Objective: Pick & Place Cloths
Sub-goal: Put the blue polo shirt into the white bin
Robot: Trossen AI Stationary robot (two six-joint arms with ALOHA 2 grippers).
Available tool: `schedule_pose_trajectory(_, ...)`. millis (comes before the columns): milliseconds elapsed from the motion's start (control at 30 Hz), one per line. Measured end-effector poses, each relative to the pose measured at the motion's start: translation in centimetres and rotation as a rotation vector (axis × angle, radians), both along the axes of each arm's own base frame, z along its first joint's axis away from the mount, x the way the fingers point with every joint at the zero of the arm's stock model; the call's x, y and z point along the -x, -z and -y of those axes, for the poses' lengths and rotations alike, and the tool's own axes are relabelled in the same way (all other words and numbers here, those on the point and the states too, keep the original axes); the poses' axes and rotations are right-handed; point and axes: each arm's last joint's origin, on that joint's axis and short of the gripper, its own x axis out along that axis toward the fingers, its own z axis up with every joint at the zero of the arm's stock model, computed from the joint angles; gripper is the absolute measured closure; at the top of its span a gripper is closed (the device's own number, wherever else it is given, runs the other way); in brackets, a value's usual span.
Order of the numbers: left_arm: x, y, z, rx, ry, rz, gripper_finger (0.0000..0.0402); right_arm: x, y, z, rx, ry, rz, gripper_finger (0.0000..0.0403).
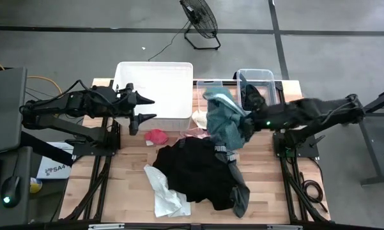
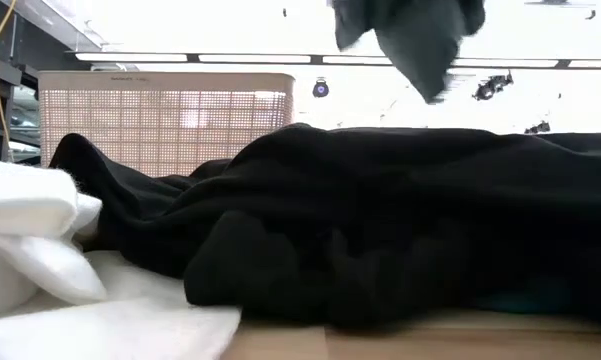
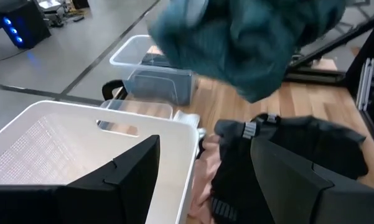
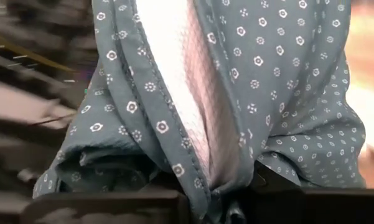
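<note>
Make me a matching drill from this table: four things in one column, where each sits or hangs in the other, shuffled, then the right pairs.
Things:
1. teal cloth
2. white cloth
3. red-pink cloth
4. left gripper

Places:
A. lying at the table's front edge, beside the black cloth
B. open, over the white basket
C. hanging from the shut right gripper
D. on the table just in front of the basket

Pairs: 1-C, 2-A, 3-D, 4-B
</note>
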Motion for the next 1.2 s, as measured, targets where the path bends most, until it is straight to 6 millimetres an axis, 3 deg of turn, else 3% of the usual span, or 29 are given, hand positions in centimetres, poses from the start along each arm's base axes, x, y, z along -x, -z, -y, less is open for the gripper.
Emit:
schedule_pose_trajectory(333, -0.3, -0.8, 0.0, 0.007, -0.004, 0.087, 0.0158, 2.5, -5.9, 1.5, 0.416, -0.200, 0.387, 0.0365)
schedule_pose_trajectory(633, -0.3, -0.9, 0.0, 0.000, -0.004, 0.098, 0.0158, 3.1, -7.1, 3.3, 0.573, -0.252, 0.487, 0.0365)
schedule_pose_trajectory(800, -0.3, -0.9, -0.1, -0.008, -0.032, 0.097, 0.0158, 1.9, -6.8, 4.1, 0.578, -0.250, 0.472, 0.0365)
schedule_pose_trajectory(1200, -0.7, -1.9, -0.2, -0.073, -0.075, 0.194, 0.0158, -3.4, -5.5, 5.8, 0.635, -0.228, 0.466, 0.0365)
